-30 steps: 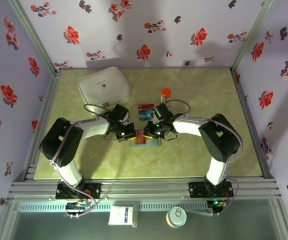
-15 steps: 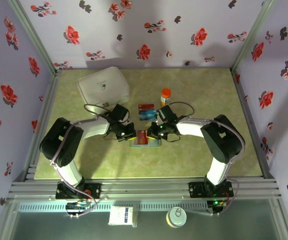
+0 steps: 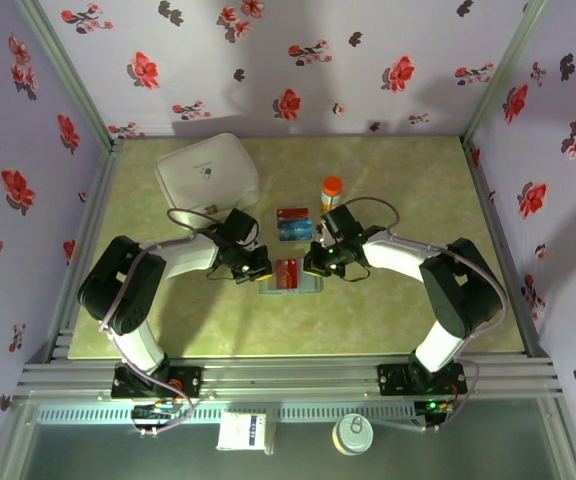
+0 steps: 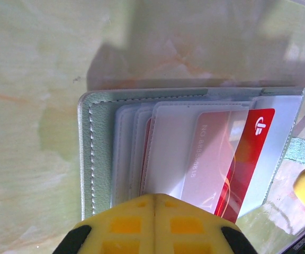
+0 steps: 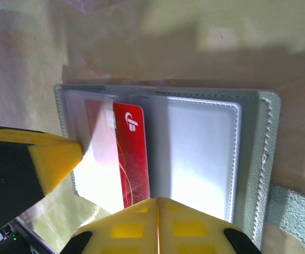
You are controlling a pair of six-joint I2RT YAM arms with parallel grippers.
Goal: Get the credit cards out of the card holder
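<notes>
Red card (image 5: pixel 134 153) juts from card holder (image 5: pixel 256 159), long edge toward the closed, empty right gripper (image 5: pixel 158 205); closed left gripper (image 4: pixel 155 203) presses the holder.

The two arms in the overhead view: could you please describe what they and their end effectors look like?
Left arm and right arm have white links, black joints and looping grey cables. The left end effector and right end effector are yellow with black sides.

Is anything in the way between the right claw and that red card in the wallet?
Nothing visible is. The red card sticks partly out of its clear pocket in the card holder, its free long edge right at the shut right end effector.
</notes>
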